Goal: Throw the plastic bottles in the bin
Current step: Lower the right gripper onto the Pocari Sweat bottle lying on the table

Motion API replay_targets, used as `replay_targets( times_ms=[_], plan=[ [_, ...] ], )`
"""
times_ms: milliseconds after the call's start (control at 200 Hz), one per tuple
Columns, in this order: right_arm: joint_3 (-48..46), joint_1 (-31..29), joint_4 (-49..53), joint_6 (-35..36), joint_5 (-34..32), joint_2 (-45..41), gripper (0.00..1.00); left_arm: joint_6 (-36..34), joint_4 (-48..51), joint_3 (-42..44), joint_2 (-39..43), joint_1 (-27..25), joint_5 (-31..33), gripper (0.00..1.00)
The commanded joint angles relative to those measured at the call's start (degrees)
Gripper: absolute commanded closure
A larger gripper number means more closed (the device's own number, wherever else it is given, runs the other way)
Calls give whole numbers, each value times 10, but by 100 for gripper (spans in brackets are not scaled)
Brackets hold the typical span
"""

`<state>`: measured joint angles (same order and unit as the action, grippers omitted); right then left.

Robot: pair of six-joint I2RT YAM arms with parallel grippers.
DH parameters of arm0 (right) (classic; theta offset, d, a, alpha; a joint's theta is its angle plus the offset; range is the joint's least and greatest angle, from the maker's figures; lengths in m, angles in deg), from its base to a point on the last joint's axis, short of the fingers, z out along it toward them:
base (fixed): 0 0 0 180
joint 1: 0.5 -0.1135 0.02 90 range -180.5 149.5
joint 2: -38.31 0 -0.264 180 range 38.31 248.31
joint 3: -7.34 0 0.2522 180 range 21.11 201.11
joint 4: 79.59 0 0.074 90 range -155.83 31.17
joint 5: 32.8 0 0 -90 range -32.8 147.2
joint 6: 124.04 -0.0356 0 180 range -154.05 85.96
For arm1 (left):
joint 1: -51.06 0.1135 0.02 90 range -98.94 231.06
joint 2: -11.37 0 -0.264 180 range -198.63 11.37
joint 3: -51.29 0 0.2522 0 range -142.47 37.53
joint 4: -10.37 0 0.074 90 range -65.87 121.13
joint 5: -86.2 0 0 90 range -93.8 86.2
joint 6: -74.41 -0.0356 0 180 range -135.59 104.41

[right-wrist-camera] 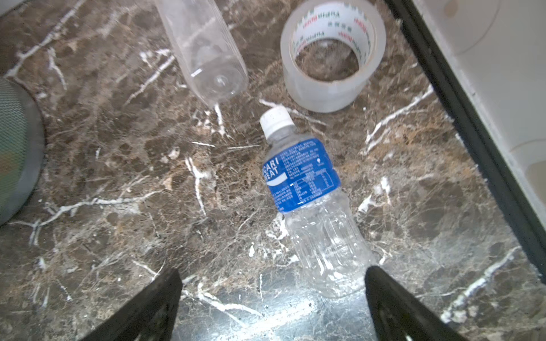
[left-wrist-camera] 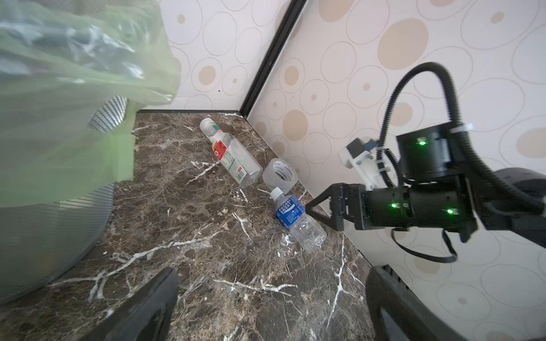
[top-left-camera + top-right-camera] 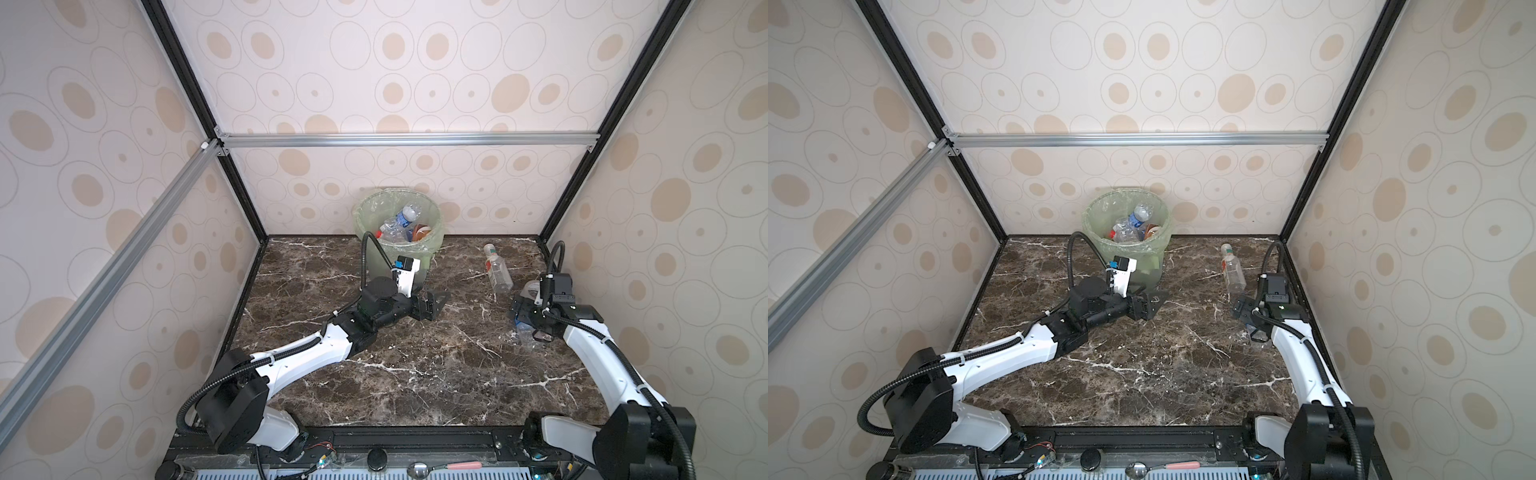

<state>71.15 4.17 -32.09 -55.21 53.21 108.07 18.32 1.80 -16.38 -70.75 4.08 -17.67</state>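
The bin (image 3: 360, 210) (image 3: 1087, 212), grey with a pale green bag over its rim, stands at the back wall with several plastic bottles (image 3: 397, 226) inside. A clear bottle with a red and green label (image 3: 497, 268) (image 2: 233, 158) lies on its side right of the bin. A blue-labelled bottle (image 1: 304, 183) (image 2: 297, 217) lies near the right wall. My right gripper (image 3: 523, 311) (image 1: 273, 274) hangs open just over it, its clear base below the fingers. In front of the bin, my left gripper (image 3: 436, 301) (image 2: 271, 274) is open and holds nothing.
A roll of clear tape (image 1: 332, 56) (image 2: 279, 175) sits beside the blue-labelled bottle, close to the right wall's black frame (image 1: 461, 118). A spoon with a pink handle (image 3: 442, 466) and a black knob (image 3: 377, 459) lie on the front ledge. Patterned walls close three sides.
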Motion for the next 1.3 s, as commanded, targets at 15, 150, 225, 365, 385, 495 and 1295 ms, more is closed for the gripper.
replay_targets(
  times_ms=[15,150,225,365,385,495,1295],
  plan=[
    [-9,7,-10,-2,7,39,0,10,-15,-26,-15,-11,-17,1],
    [-4,7,7,5,-43,69,0,5,-2,-38,-34,-25,-17,1],
    [-5,7,11,5,-56,80,0,5,2,-45,-45,-29,-21,1],
    [-4,7,2,9,-10,115,0,9,3,-47,-53,-30,-22,1],
    [-2,7,3,10,-4,120,0,8,2,-47,-53,-30,-22,1],
    [-5,4,-7,10,29,133,0,6,7,-45,-48,-30,-16,1],
    [30,-71,21,-1,-29,108,0,-10,20,-38,-33,-30,2,1]
  ],
)
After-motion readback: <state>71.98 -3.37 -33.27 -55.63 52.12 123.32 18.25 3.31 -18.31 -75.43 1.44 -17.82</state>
